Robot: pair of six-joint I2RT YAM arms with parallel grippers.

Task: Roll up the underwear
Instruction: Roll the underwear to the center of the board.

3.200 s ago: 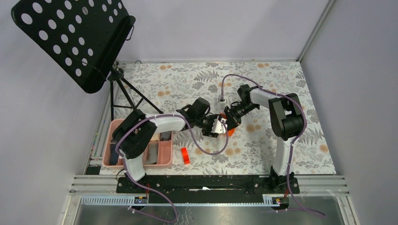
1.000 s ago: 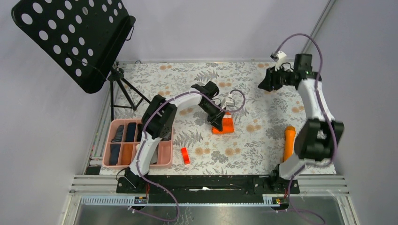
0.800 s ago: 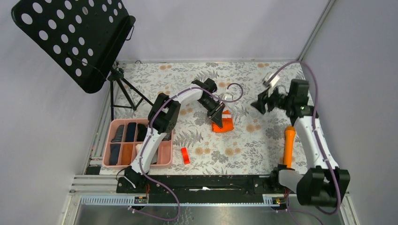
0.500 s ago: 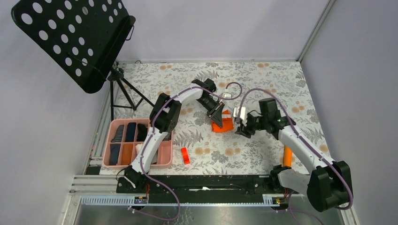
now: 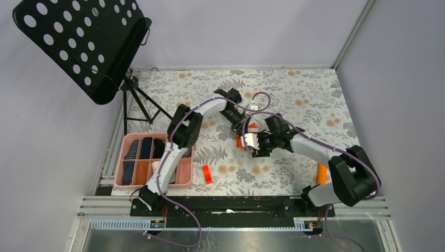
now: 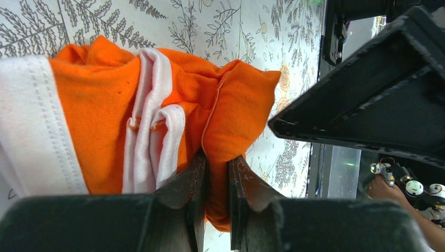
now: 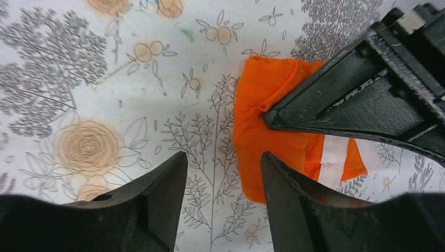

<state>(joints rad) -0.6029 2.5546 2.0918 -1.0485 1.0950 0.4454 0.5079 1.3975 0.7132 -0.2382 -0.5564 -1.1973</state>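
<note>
The bright orange underwear (image 6: 99,105) with a white waistband lies bunched on the floral table. My left gripper (image 6: 216,163) is shut on a fold of it at its edge. In the top view the left gripper (image 5: 242,127) and the right gripper (image 5: 252,143) meet over the underwear (image 5: 239,142), which they mostly hide. My right gripper (image 7: 223,157) is open and empty, low over the table, with its right finger at the edge of the underwear (image 7: 262,131). The left gripper's black finger (image 7: 357,105) lies across the cloth.
A pink compartment tray (image 5: 181,184) at the left holds dark rolled garments (image 5: 138,148). A small red block (image 5: 207,174) lies to the right of it. A long orange cylinder (image 5: 320,173) lies at the right. A black music stand (image 5: 78,42) on a tripod (image 5: 139,105) stands at the back left.
My right arm has swung from the far right corner in to the middle, and its open gripper now sits at the underwear. My left gripper has stayed on the cloth.
</note>
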